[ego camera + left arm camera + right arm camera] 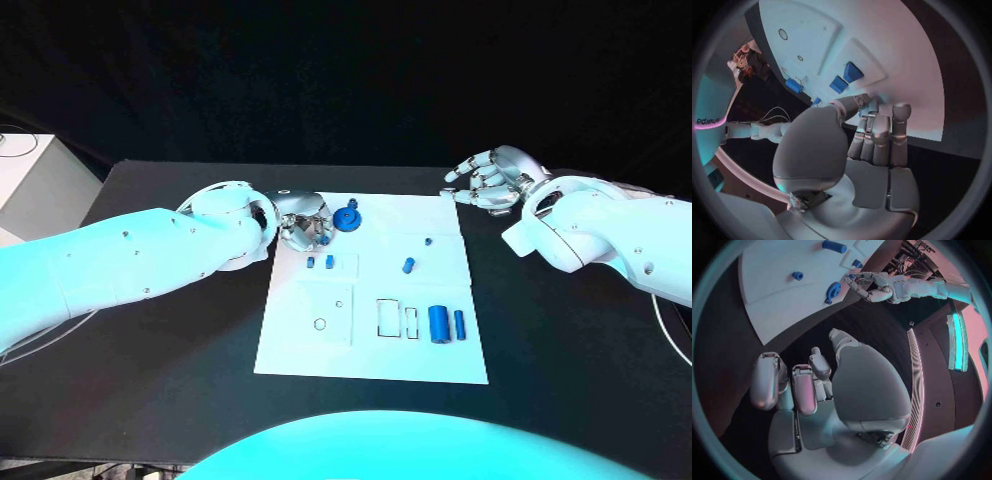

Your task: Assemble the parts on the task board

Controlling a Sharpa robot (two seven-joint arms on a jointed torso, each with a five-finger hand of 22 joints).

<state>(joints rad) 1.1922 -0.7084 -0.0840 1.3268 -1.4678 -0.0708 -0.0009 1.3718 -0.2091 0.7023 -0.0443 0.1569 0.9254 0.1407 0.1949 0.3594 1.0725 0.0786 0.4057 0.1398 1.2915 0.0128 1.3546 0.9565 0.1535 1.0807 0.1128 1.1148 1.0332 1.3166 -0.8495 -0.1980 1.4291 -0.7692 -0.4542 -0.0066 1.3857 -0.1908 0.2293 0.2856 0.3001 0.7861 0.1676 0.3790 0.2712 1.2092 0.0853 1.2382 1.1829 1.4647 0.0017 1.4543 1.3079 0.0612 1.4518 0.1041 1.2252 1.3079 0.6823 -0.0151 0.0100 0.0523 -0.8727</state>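
task board point(433, 352) lies flat in the middle of the black desk point(173, 370), a white plate with shallow recesses. from the head view we count eight blue parts on it: a round geared piece point(346, 218) near the far edge, two small blocks point(320, 262) side by side, one short peg point(408, 266) near the middle, a tiny one just beyond it, a small piece by our left hand, and two cylinders point(447, 325) lying next to each other in the near right corner. beside the cylinders we see two rectangular recesses point(398, 319), and further left an oval one point(319, 323) and a small round hole point(340, 303).

our left hand point(303, 226) sits at the board's far left corner, just beside the geared piece; the left wrist view shows what the head view does not, its fingers point(879, 135) curled towards the thumb and close together with the tips at the board's surface, near the two blocks. we cannot tell whether it pinches anything.

our right hand point(493, 180) hovers off the board's far right corner, over the desk. the right wrist view shows its fingers point(786, 382) loosely curled and apart, holding nothing.
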